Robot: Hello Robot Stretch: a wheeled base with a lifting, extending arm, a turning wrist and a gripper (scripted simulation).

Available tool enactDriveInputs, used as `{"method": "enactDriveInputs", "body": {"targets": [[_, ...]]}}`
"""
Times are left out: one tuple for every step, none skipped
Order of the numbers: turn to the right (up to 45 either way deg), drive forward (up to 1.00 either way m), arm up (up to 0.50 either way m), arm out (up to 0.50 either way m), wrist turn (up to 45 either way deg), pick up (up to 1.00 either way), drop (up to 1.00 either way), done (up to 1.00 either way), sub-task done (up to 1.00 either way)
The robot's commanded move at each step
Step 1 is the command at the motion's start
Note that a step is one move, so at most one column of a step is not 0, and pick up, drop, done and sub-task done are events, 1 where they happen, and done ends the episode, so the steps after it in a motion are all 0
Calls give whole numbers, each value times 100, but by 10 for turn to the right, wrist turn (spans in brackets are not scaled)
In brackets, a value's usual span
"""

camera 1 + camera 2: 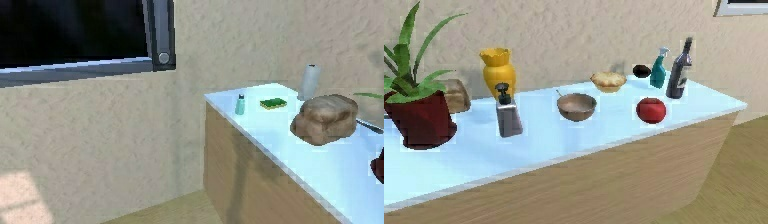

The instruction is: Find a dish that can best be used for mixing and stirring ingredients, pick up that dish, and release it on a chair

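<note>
Pale sandy walls stand behind one long counter (544, 150) with a light blue top and a wooden front. Nobody can tell how the gripper's jaws stand.

In the arm side view, one round brown bowl (576, 106) sits upright near the middle of the counter top. This is the mixing dish. It stands alone, touching nothing.

To the bowl's left is one small grey bottle with a dark pump top (508, 112). To the bowl's right lies one round red fruit (649, 110). Behind the bowl, closer to the wall, sits one flat tan dish that looks like a pie (608, 80).

Farther right along the wall are three things close together: one small dark round lump (641, 71), one teal spray bottle (659, 68) and one tall dark glass bottle (678, 70).

Farther left stands one yellow vase (496, 70). Beside it lies one brown loaf of bread (456, 97). At the left edge is one green leafy plant in a dark red pot (422, 115).

In the forward view, the loaf lies on the same counter. Beyond it, near the far end of the counter, are one white roll of paper (311, 80), one flat green sponge (273, 102) and one little teal bottle with a dark cap (240, 103). One dark window with a grey frame (80, 35) is set in the wall at the upper left.
</note>
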Motion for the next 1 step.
{"method": "enactDriveInputs", "body": {"targets": [[0, 0, 38, 0, 0, 0, 0, 0, 0]]}}
